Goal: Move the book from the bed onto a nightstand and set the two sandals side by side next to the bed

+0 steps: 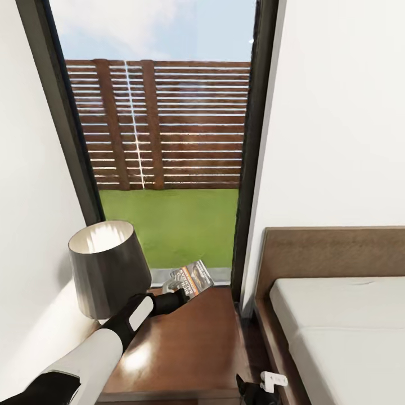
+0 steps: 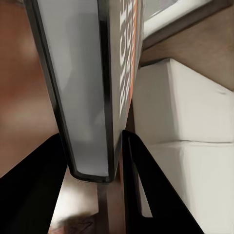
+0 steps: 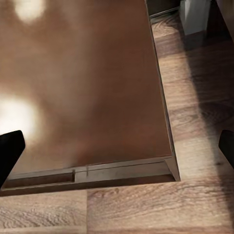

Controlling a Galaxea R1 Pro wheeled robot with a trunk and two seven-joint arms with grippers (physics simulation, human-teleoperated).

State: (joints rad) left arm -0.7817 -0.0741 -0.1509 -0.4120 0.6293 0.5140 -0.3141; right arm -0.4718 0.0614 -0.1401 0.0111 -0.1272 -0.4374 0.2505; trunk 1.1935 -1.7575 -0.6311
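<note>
A: status on the left pincer (image 1: 179, 295)?

B: clamped on the book (image 1: 190, 279). In the left wrist view the two black fingers (image 2: 146, 195) sit on either side of the book (image 2: 97, 97), pressed against its covers, page edges facing the camera

A: where's the book relative to the nightstand (image 1: 185, 349)?

B: over the far edge of the top, near the window (image 1: 163, 140). Cover tilted up toward the head camera, orange band and white lettering visible. Can't tell if its lower edge touches the wood or is just above it

A: anything else on that top?

B: a lamp with a dark grey shade (image 1: 107, 267) at the left rear corner, just beside the left forearm (image 1: 112, 337). Rest of the top shows glossy brown with light glare

A: right pincer (image 1: 256, 388)?

B: low, in the gap between nightstand and bed (image 1: 337, 320), at the bottom edge of the head view. Fingers apart, holding nothing: in the right wrist view the two black tips (image 3: 9, 151) sit at opposite edges of the frame. Below it the nightstand (image 3: 87, 97) front edge and the wood-plank floor (image 3: 195, 126)

A: bed?

B: light grey mattress, brown headboard (image 1: 337, 250) against the white wall, right of the nightstand. Narrow strip of floor between them

A: outside?

B: grass and a slatted brown fence through the window
</note>
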